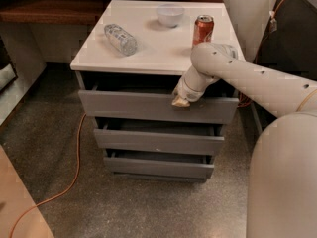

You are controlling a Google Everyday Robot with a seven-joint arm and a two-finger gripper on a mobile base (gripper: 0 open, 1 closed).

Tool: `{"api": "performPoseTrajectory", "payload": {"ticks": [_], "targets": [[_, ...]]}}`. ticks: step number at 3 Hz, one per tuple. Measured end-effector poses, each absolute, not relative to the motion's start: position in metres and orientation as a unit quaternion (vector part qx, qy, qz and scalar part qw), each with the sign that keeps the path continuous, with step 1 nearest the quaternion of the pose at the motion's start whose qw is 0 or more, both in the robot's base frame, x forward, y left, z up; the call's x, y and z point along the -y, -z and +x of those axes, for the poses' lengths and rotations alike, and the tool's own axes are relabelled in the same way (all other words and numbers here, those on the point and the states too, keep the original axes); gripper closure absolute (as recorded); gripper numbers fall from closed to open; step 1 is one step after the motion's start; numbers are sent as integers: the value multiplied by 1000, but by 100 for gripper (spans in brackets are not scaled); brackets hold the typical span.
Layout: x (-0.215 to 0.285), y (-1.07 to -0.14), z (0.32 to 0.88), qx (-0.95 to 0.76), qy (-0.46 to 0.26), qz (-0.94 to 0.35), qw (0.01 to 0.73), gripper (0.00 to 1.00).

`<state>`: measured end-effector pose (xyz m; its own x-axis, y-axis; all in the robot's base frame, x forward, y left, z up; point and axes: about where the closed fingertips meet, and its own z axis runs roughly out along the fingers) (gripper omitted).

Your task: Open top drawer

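The top drawer is a wide gray drawer with a flat front under the white cabinet top. It stands pulled out a little, with a dark gap behind its upper edge. My gripper reaches down from the right and rests on the upper edge of the drawer front, right of its middle. Two narrower gray drawers sit below, the middle one and the bottom one.
On the cabinet top lie a clear plastic bottle on its side, a white bowl and an upright red soda can. An orange cable runs over the speckled floor at the left. My robot body fills the right.
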<state>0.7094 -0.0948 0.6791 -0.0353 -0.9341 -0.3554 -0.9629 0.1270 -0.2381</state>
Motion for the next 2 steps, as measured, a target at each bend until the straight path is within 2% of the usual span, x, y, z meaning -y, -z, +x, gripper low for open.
{"api": "performPoseTrajectory", "payload": {"ticks": [1, 2], "targets": [[95, -679, 709, -719, -33, -660, 217, 100], [95, -679, 709, -719, -33, -660, 217, 82]]}}
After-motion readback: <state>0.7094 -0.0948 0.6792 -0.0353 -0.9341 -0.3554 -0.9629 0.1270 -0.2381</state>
